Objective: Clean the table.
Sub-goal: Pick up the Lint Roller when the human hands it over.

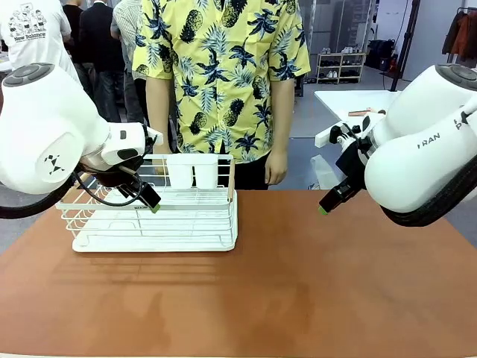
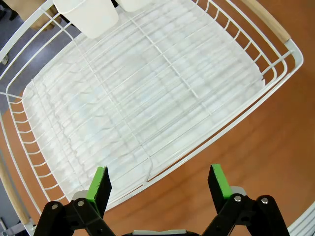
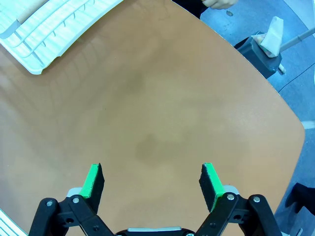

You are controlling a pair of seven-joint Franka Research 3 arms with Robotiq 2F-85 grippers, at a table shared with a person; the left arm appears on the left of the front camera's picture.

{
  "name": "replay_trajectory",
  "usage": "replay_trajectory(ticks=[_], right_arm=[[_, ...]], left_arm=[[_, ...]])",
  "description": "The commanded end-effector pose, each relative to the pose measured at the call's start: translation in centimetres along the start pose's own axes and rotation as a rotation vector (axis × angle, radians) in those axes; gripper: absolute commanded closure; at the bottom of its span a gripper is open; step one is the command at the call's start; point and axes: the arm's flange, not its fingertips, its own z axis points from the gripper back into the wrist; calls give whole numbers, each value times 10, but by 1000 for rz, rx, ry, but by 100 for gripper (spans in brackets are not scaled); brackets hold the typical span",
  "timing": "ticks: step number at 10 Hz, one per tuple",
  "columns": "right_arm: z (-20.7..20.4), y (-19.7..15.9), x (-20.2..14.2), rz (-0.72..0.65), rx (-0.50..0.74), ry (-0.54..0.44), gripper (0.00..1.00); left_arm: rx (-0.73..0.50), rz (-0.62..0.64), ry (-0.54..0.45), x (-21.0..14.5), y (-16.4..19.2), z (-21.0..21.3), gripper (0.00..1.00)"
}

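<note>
The reddish-brown table runs the width of the front view, and its bare top also shows under both wrist cameras. My left gripper hangs over the near edge of a white wire rack. In the left wrist view it is open with nothing between its green pads, above the rack's rim. My right gripper hovers at the right above the far part of the table. Its wrist view shows it open and empty over bare wood.
Two white cups stand at the back of the rack. A person in a yellow patterned shirt stands at the far edge, one hand hanging by the table. A dark bin with white paper sits on the floor past the table's corner.
</note>
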Motion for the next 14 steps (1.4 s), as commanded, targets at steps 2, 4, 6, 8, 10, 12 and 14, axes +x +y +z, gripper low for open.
replay_trajectory(ticks=[2, 4, 6, 8, 10, 12, 14], right_arm=[[23, -11, 14, -119, 157, -9, 0], [74, -62, 30, -381, 420, -2, 0], [96, -107, 18, -606, 600, -20, 0], [112, -154, -17, -756, 797, -51, 0], [132, -196, -72, -885, 894, -109, 0], [144, -223, -121, -959, 927, -184, 0], [151, -248, -169, -1073, 933, -268, 0]], left_arm=[[-59, 78, 6, 15, 14, 18, 0], [-405, 342, 118, 32, 57, 57, 0], [-772, 632, 89, 14, 97, 76, 0], [-982, 863, 73, -36, 152, 93, 0], [-1093, 971, -68, -109, 193, 127, 0], [-1100, 1091, -150, -178, 222, 144, 0], [-1107, 1199, -222, -249, 253, 149, 0]])
